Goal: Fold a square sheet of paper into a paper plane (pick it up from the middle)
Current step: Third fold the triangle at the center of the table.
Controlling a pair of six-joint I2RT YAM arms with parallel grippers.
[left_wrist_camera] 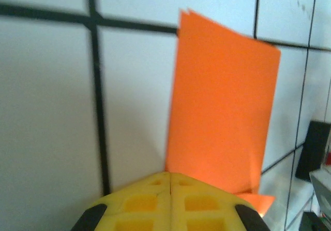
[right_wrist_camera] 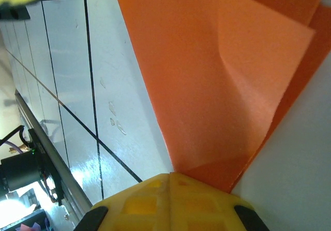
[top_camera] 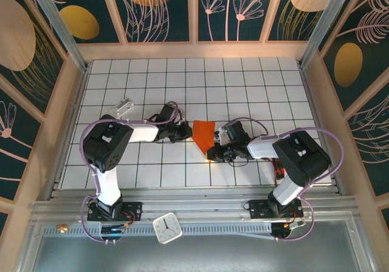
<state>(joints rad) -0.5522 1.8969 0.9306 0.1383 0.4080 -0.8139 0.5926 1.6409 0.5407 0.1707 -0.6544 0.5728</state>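
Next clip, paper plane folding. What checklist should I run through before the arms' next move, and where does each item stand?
1. Left tool shut: ok.
2. Right tool shut: ok.
3. Paper at both tool tips: ok.
4. Paper actually pinched, not just pressed: cannot tell.
5. Folded layers line up: not ok, edges sit offset in the left wrist view.
6. Folding finished: not ok, only partly folded.

bright even light, soft blur in both wrist views
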